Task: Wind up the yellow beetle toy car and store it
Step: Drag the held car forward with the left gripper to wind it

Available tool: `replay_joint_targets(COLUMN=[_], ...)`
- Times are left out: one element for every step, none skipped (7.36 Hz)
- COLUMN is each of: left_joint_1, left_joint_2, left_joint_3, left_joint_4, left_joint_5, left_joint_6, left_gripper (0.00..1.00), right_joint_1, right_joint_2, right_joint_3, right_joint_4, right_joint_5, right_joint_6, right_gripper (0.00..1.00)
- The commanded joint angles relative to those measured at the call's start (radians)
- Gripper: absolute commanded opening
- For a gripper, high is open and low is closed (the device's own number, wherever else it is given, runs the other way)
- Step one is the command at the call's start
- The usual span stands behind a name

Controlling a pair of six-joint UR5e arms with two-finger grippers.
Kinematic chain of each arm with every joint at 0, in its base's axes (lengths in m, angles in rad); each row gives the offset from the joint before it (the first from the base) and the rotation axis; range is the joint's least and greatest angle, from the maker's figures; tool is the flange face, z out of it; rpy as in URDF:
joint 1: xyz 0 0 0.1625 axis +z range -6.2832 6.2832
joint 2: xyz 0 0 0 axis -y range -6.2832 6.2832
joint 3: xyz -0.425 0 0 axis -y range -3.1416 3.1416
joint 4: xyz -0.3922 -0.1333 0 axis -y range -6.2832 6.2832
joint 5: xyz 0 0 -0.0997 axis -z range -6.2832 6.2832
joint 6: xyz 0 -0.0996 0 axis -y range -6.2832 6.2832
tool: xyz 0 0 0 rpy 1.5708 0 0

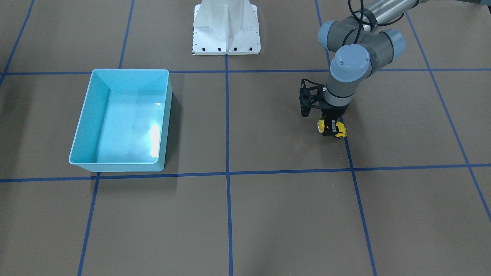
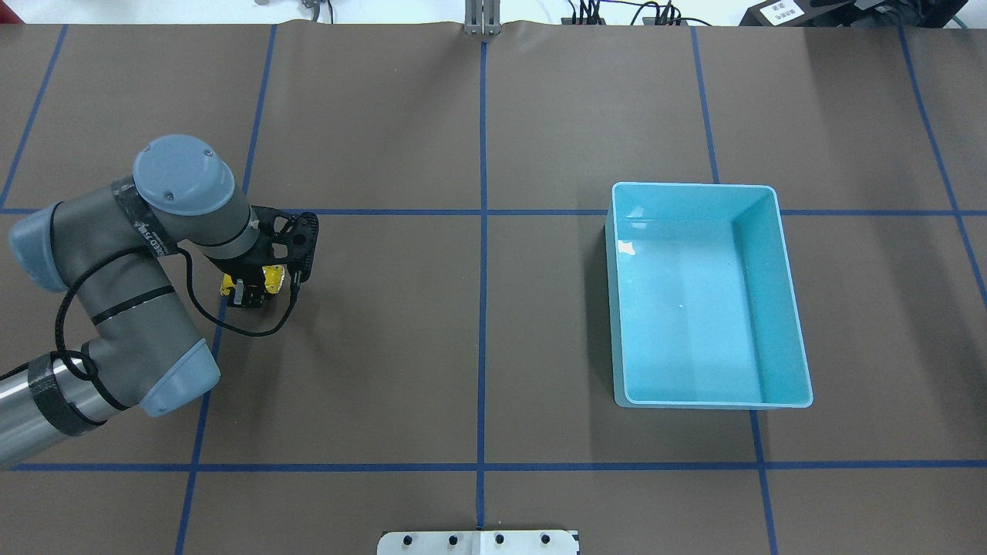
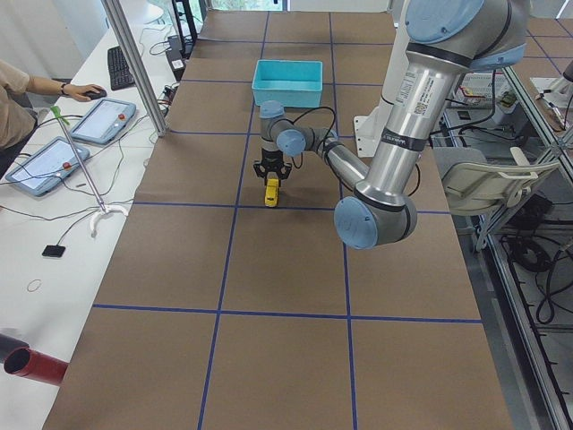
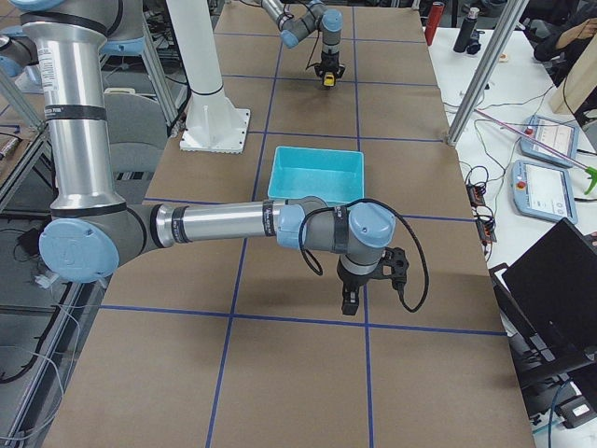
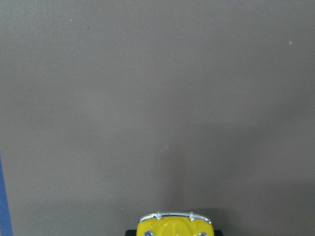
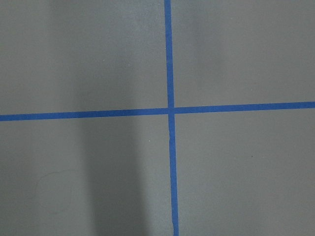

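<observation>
One grasp made: left gripper [image 1: 330,128] clamps the tiny glossy yellow beetle toy car [image 1: 341,132]; we judge winding and storing pending; right gripper [image 4: 350,301] jaws unreadable.

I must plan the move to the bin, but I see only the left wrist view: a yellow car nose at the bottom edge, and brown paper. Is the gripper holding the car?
Observer: Yes. In the front-facing view the left gripper has its fingers closed on the sides of the yellow beetle toy car.
Operator: Where is the bin?
Observer: The light blue bin sits clear of the centre tape line, on the robot's right half of the table. Nothing shows inside it.
Operator: Is the right arm in the way?
Observer: No. The right gripper hangs over the table beyond the bin, toward the table's right end. I cannot tell if it is open.
</observation>
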Motion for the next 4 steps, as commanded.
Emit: replay_joint_targets(left_joint_1=[0.000,-0.001,-0.003,-0.004], left_joint_2=[0.006,0.006,0.006,0.008], left_joint_3=[0.000,0.003,0.003,0.005], left_joint_4=[-0.001,-0.001,0.001,0.001], left_joint_5=[0.016,0.016,0.015,0.009], left_joint_6=[0.000,0.021,0.025,0.025], left_gripper=[0.00,0.00,0.00,0.00], right_joint_1=[0.000,0.000,0.000,0.000], right_joint_2=[0.000,0.000,0.000,0.000], right_joint_3=[0.000,-0.001,-0.001,-0.003], right_joint_4=[0.000,0.000,0.000,0.002], right_joint_5=[0.000,0.000,0.000,0.000], right_joint_6=[-0.001,-0.001,-0.001,-0.001], right_gripper=[1.00,1.00,1.00,1.00])
